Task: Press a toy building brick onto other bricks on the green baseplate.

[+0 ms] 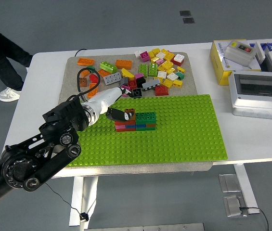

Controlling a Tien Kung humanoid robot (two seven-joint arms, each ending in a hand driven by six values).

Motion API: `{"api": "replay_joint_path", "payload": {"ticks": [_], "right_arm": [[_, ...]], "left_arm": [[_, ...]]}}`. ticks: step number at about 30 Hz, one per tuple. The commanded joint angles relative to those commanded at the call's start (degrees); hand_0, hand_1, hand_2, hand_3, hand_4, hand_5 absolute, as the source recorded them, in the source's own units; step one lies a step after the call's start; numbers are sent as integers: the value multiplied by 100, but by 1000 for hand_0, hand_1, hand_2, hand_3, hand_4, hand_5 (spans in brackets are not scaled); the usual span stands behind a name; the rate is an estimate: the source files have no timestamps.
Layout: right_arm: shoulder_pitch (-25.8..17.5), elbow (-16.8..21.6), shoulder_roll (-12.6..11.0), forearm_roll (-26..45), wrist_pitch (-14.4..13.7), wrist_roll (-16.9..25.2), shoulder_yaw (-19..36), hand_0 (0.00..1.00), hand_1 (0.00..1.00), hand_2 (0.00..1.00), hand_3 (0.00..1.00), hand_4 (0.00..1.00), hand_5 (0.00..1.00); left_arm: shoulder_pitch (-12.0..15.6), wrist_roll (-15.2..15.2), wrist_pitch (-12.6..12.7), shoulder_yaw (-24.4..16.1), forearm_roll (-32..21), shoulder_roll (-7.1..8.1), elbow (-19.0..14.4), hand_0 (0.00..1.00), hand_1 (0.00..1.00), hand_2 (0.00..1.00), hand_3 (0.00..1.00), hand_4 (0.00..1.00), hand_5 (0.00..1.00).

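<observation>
The left hand (118, 114) is seen just left of centre in the frame, reaching in from the lower left over the green baseplate (188, 130); its dark fingertips (112, 115) are spread apart, one beside the brown brick (130, 113) on top of the brick stack, the other well behind the stack near the loose bricks; whether anything is pinched cannot be told, though the fingers appear open. The pressing step is judged to be in hand, or just finished; a firm downward push squarely over the studs would be called for next. Loose bricks (145, 70) are scattered at upper centre; the right hand is not seen.
</observation>
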Motion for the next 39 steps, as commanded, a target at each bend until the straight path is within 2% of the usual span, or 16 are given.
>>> {"api": "replay_joint_path", "payload": {"ticks": [1, 2, 5, 7, 8, 16, 24, 29, 39], "right_arm": [[-3, 0, -2, 1, -1, 1, 3, 702, 638, 672, 742, 599, 998], [-7, 0, -4, 0, -1, 2, 7, 702, 637, 671, 742, 597, 998], [-11, 0, -4, -32, 2, 0, 34, 702, 637, 671, 742, 597, 998], [-7, 0, -1, -57, 7, -2, 47, 702, 637, 671, 742, 597, 998], [-5, 0, 0, -68, 9, -1, 53, 702, 638, 671, 742, 598, 998], [3, 0, 2, -71, 12, 0, 57, 702, 638, 672, 741, 593, 998], [7, 0, 1, -67, 11, 2, 50, 702, 638, 672, 739, 587, 998], [8, 0, -6, -64, 14, 5, 49, 702, 638, 672, 740, 582, 998], [12, 0, -5, -16, 4, 27, 12, 703, 638, 672, 739, 579, 998]], "left_arm": [[20, 16, -2, -41, 23, 61, -107, 933, 930, 961, 804, 693, 318], [41, 35, -7, -80, 47, 121, -230, 934, 923, 942, 687, 725, 406], [89, 98, -27, -117, 123, 243, -593, 934, 923, 942, 687, 725, 406], [105, 114, -19, -91, 136, 257, -728, 934, 923, 942, 687, 725, 406], [110, 118, -6, -67, 145, 251, -736, 936, 921, 938, 658, 732, 451], [115, 101, 72, 97, 147, 235, -661, 938, 921, 936, 651, 736, 483], [152, 38, 125, 237, 142, 169, -397, 938, 921, 934, 649, 738, 501], [181, 8, 106, 297, 210, 130, -225, 936, 921, 934, 649, 740, 504], [202, 32, 51, 405, 162, 97, -154, 923, 921, 930, 653, 741, 509]]}}
